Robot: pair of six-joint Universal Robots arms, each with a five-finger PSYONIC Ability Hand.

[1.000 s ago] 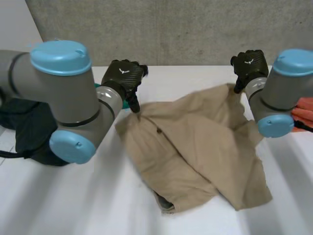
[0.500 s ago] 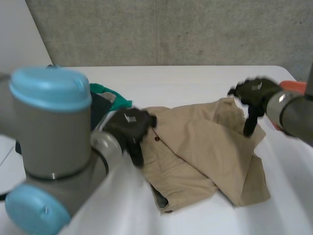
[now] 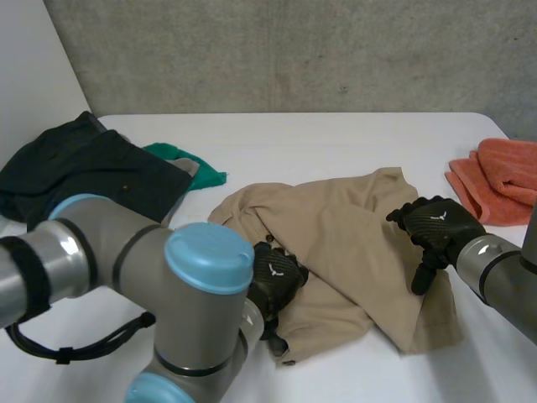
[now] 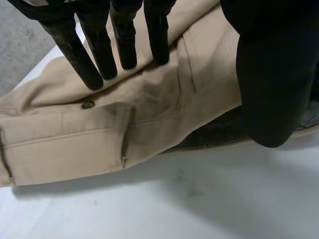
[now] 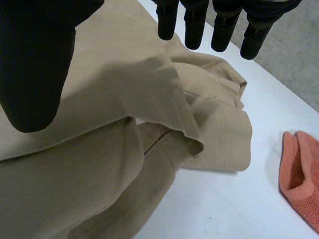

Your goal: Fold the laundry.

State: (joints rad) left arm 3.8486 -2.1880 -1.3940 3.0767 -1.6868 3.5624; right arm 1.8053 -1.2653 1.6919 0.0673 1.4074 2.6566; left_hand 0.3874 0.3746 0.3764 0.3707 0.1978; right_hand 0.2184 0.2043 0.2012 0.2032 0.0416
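White tabletop (image 3: pixel 336 134) below a rough concrete wall (image 3: pixel 294 50) carries crumpled tan trousers (image 3: pixel 336 243) at its middle, seamed, with a dark button (image 4: pixel 88 105). Left hand (image 3: pixel 277 281) and right hand (image 3: pixel 436 227) sit at the trousers' opposite sides, fingers straight and thumbs wide.

Left hand (image 3: pixel 277 281) and right hand (image 3: pixel 436 228) low, fingers (image 4: pixel 124 45) straight (thumbs (image 5: pixel 35 64) apart).

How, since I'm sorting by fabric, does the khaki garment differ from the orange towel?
The khaki garment is smooth woven cloth with a button and seams; the orange towel looks nubby. The khaki garment is larger and lies mid-table beneath the left hand and right hand; the orange towel lies apart near the table's right edge. The khaki garment is rumpled, unfolded; the orange towel is folded.
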